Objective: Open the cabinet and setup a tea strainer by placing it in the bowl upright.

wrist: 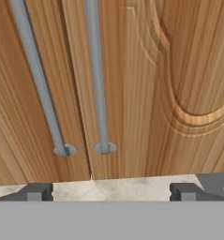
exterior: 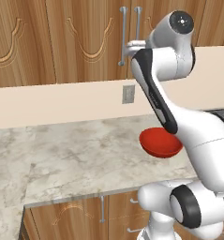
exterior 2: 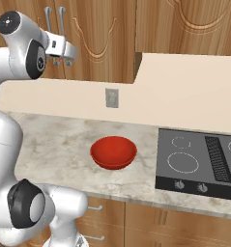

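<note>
Before the shut cabinet (wrist: 132, 93), the pincer (wrist: 111, 192) gapes wide, empty.

Marbled grey countertop (exterior 2: 64, 140) below cream backsplash (exterior 2: 184, 96); wall outlet (exterior 2: 111, 98) left of black cooktop (exterior 2: 199, 164)

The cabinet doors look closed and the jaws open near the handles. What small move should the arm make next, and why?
Probably ease the gripper forward and up so the open jaws straddle one handle of the cabinet. Both doors are shut, nothing is held, and the handles' lower ends sit just above the fingertips. The bowl waits on the counter.
</note>
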### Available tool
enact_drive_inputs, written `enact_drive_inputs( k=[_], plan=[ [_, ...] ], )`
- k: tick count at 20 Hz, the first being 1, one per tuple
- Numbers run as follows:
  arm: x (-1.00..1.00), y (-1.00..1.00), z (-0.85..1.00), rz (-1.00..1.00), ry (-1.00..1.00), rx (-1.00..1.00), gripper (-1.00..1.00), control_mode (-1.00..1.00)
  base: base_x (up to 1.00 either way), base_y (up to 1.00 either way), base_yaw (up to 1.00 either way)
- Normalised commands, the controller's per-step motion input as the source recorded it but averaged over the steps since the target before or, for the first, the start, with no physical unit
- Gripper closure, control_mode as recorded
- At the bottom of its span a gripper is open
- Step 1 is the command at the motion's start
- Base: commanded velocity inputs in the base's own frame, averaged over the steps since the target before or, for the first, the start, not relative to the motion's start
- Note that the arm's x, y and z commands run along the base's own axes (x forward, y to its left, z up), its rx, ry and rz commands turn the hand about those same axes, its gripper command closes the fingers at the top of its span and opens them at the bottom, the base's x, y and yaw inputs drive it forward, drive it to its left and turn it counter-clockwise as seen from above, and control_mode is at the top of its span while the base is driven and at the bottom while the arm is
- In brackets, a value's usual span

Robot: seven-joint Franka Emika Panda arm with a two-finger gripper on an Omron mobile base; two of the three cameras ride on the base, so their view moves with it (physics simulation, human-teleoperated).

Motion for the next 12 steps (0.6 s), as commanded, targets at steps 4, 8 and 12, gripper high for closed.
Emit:
enact_drive_inputs(
  k=[4, 8, 12],
  plan=[
    [0.60, 0.01, 0.06, 0.06, 0.00, 0.00, -1.00, -1.00, 0.00, 0.00, 0.00],
    [0.55, 0.11, 0.06, 0.01, 0.00, 0.00, -1.00, -1.00, 0.00, 0.00, 0.00],
    [0.58, 0.06, 0.00, 0.00, 0.00, -0.01, -1.00, -1.00, 0.00, 0.00, 0.00]
  ],
)
